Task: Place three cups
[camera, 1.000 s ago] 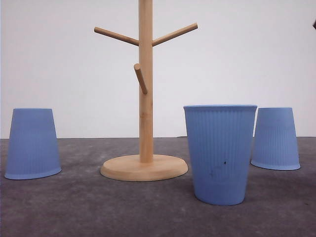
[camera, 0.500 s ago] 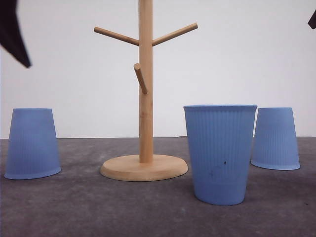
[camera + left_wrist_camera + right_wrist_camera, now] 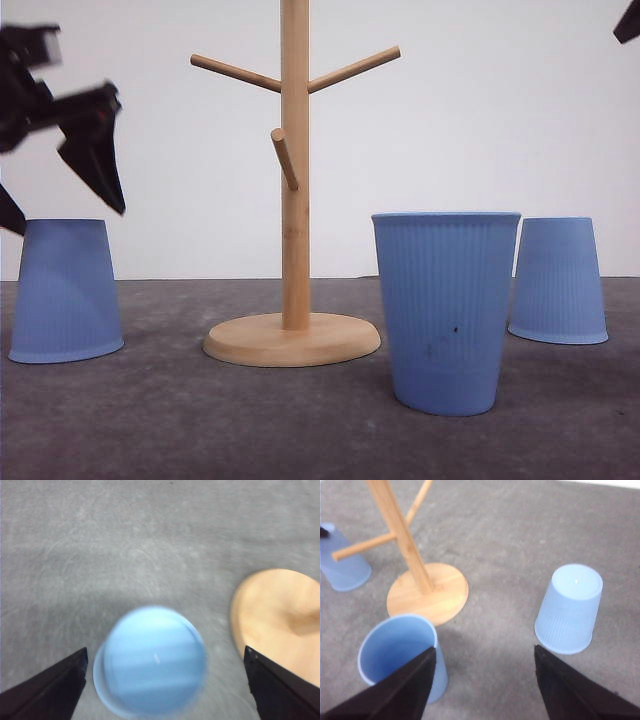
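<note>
Three light-blue ribbed cups stand on the grey table. The left cup point(image 3: 65, 290) point(image 3: 152, 665) is upside down, and my left gripper point(image 3: 63, 212) point(image 3: 165, 692) hangs open just above it, one finger on each side, not touching. The middle cup point(image 3: 445, 310) point(image 3: 400, 652) stands upright near the front. The right cup point(image 3: 558, 280) point(image 3: 570, 610) is upside down. My right gripper point(image 3: 485, 692) is open and high above the table, with the upright cup by one finger and the right cup beyond the other. A black tip of it point(image 3: 628, 22) shows in the front view's top right corner.
A wooden mug tree point(image 3: 294, 200) point(image 3: 427, 592) with three pegs stands on a round base point(image 3: 280, 625) between the left cup and the middle cup. A white wall closes the back of the grey table point(image 3: 200, 420).
My left gripper has come down from the upper left corner to just above the left cup. The cups and the mug tree have not moved.
</note>
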Robot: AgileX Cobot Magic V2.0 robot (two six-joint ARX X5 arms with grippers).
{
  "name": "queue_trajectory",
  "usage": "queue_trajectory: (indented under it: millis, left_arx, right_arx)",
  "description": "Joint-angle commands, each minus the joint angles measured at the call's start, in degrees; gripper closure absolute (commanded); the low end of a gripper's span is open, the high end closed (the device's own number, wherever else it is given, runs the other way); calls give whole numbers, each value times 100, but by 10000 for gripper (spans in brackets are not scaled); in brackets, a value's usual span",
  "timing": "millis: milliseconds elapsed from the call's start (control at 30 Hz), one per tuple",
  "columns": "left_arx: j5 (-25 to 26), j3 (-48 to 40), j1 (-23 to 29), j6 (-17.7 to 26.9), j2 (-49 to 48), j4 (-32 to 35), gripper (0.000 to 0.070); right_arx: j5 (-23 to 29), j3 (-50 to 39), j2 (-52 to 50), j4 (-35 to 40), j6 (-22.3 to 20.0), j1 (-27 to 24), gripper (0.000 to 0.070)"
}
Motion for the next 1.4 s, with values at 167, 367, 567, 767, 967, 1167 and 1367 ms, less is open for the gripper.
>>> queue_trajectory:
  millis: [167, 367, 567, 767, 967, 1167, 1367]
  left_arx:
    - [-18, 93, -6, 62, 627, 116, 98]
    - [-80, 93, -6, 62, 853, 301, 134]
    - [-123, 93, -6, 54, 855, 299, 359]
    - [-54, 93, -9, -25, 490, 49, 359]
    - [297, 136, 65, -456, -382, -407, 359]
    - [1161, 624, 325, -981, -1064, -958, 358]
    - [2019, 1458, 755, -1493, -1144, -1016, 358]
  right_arx:
    - [-3, 74, 15, 425, 261, 24, 304]
    - [-3, 74, 15, 470, 351, 24, 304]
    - [-3, 74, 15, 470, 351, 24, 304]
    - [-3, 74, 15, 469, 353, 24, 304]
    - [-1, 74, 15, 470, 351, 24, 304]
    - [-3, 74, 15, 470, 351, 24, 304]
    - [-1, 74, 16, 476, 349, 24, 304]
